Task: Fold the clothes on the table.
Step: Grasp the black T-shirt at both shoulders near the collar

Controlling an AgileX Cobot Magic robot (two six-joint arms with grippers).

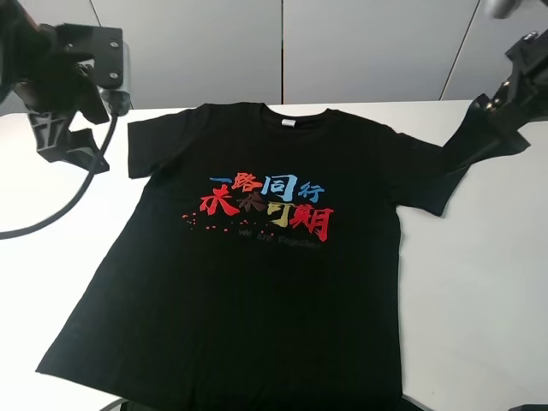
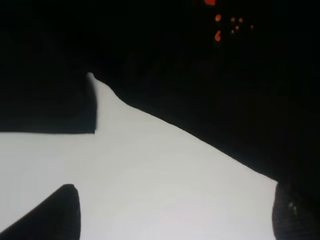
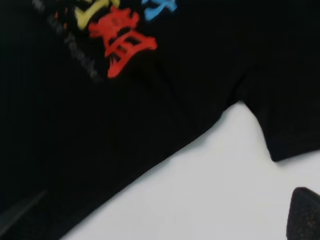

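Nearest, the hem (image 1: 171, 390) of the black T-shirt (image 1: 257, 300) runs out of the high view at its lower edge, so a fold drawn toward that side may, I judge, drag cloth off the white table (image 1: 488, 291). The shirt lies thin and flat on a smooth top, so a finger may catch only the upper layer and part front from back, and uneven lifts by the two arms would skew the crease. It lies face up in the middle of the table, its body spread smooth and flaring toward the hem, with red, blue and yellow printed characters (image 1: 265, 205) across the chest. Farther back a white neck label (image 1: 288, 122) shows in the crew collar. The left gripper (image 2: 172, 215) hangs wide and empty over bare table beside the left sleeve (image 1: 158, 141). The right gripper (image 1: 475, 137) sits near the right sleeve (image 1: 424, 175) with only one fingertip (image 3: 306, 216) showing, but it is wide open.
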